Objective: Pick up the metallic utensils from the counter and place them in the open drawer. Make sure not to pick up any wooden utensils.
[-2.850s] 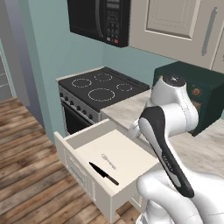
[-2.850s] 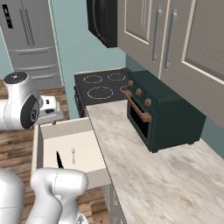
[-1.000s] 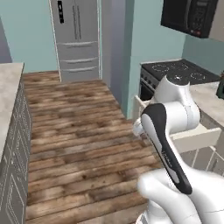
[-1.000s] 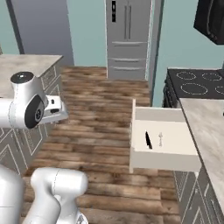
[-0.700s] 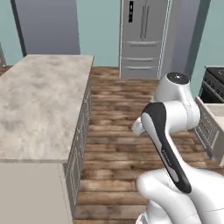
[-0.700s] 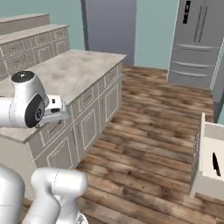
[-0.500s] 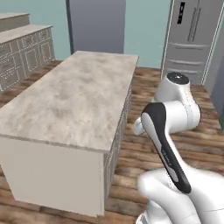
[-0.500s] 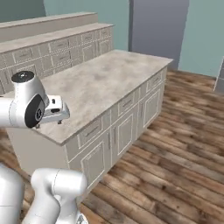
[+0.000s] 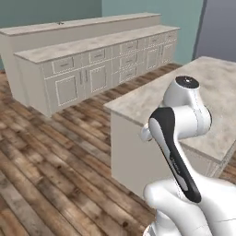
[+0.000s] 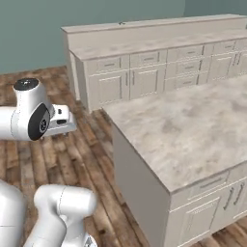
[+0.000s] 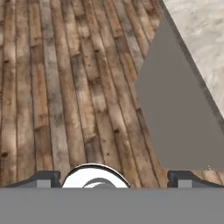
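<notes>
The claw (image 11: 112, 177) hangs wide open and empty over wood floor (image 11: 65, 87) beside a bare stone island counter (image 10: 193, 125); no knife or spoon visible, likely light, stiff, slippery, best pinched mid-handle.

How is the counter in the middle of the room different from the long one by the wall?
The island stands alone on the wood floor; the wall counter runs along the teal wall. The island's near end is plain, while the wall counter's front has many drawers and doors, plus a raised back ledge. Both have beige stone tops over cream bases.
</notes>
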You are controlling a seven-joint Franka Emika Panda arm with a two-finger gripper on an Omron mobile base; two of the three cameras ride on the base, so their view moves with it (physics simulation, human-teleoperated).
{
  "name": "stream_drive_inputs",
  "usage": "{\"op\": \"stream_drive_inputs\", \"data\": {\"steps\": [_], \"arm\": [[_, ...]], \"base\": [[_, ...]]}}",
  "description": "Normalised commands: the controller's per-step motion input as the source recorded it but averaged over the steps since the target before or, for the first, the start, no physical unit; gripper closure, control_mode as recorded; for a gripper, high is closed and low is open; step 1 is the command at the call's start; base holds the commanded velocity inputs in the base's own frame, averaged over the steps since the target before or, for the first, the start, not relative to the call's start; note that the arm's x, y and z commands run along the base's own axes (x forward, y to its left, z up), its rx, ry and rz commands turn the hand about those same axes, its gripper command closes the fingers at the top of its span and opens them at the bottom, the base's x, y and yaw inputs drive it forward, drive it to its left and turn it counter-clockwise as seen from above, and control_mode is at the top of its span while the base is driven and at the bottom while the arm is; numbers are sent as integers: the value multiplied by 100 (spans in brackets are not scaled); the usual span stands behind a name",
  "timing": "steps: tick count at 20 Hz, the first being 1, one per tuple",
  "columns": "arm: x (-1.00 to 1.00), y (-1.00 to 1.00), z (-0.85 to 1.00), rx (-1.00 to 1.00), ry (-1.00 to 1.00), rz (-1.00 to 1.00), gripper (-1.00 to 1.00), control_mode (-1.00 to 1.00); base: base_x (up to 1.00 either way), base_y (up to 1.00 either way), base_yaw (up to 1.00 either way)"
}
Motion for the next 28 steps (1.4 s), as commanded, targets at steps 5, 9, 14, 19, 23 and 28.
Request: {"op": "stream_drive_inputs", "data": {"steps": [5,9,14,19,23,28], "arm": [[0,0,0,0,0,0,-100,100],[0,0,0,0,0,0,-100,100],[0,0,0,0,0,0,-100,100],[0,0,0,0,0,0,-100,100],[0,0,0,0,0,0,-100,100],[0,0,0,0,0,0,-100,100]], "base": [[65,100,42],[100,100,-6],[100,100,-11],[100,100,4],[100,100,19],[82,100,27]]}}
